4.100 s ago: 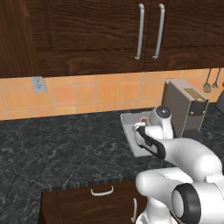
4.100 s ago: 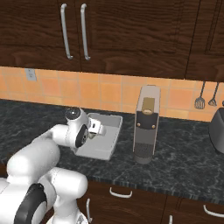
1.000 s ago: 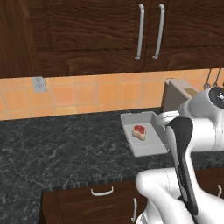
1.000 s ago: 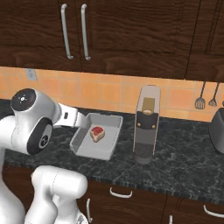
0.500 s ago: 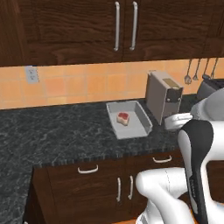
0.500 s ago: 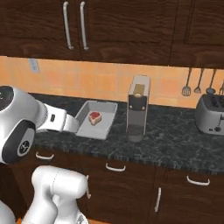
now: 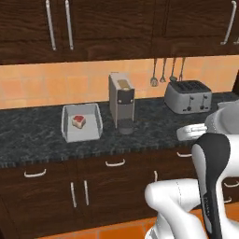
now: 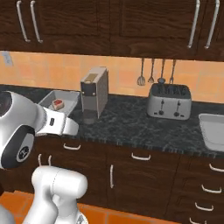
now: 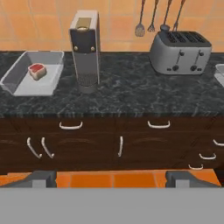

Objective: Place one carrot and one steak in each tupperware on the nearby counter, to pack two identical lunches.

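- Hovering low in front of the drawers (image 9: 118,144), the fingers (image 9: 41,177) stand spread wide with nothing between them, their dark tips at the bottom corners of the hand view.
- Orange floor (image 9: 109,178) lies just past the tips.
- Tabletop (image 9: 131,94) runs above the drawers, black speckled stone.
- One tupperware (image 9: 19,83) sits at the left end of the tabletop; one steak (image 9: 36,71) lies inside it, red-pink with a pale edge. Same tray (image 7: 70,133) and steak (image 7: 78,121) in the left base view.
- Coffee machine (image 9: 85,48) stands upright just right of that tray, apart from it.
- Silver toaster (image 9: 181,51) is further right, well apart from the tray.
- Second tupperware (image 8: 211,131) sits at the far right of the tabletop; contents hard to tell, cut off by the frame edge.
- Utensils (image 9: 151,17) hang on the tiled wall behind.
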